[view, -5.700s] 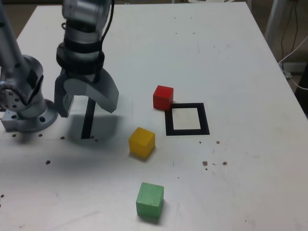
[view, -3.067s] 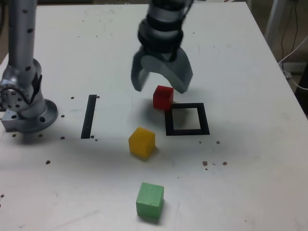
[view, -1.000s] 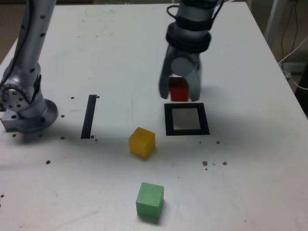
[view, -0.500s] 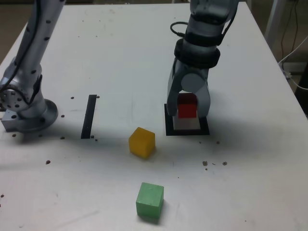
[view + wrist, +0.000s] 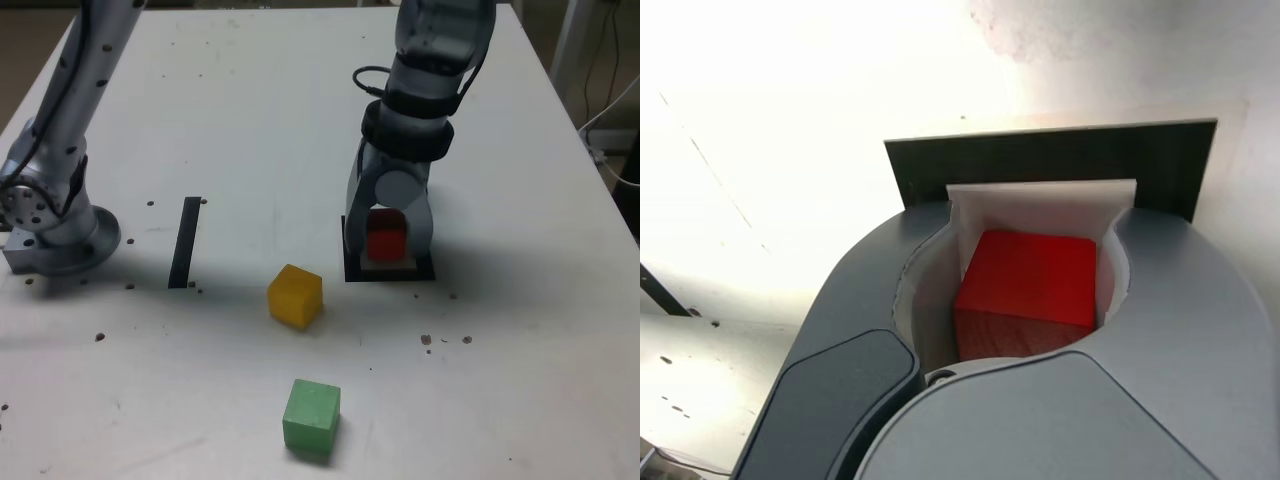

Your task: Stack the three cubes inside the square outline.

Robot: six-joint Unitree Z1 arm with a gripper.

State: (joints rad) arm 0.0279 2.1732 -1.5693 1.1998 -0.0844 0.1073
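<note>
My gripper is shut on the red cube and holds it low over the square outline of black tape. In the wrist view the red cube sits between the grey fingers, with the outline's white centre and a black tape side just beyond it. I cannot tell whether the cube touches the table. The yellow cube lies nearer the front, to the exterior view's left of the outline. The green cube lies close to the front edge.
A straight black tape strip lies at the exterior view's left, beside the arm's base. Small dark specks dot the white table. Cables hang past the table's right edge.
The gripper went from the left of the table to the red cube, took hold of it, and carried it over the square outline. In the last half second it sank a little lower.
</note>
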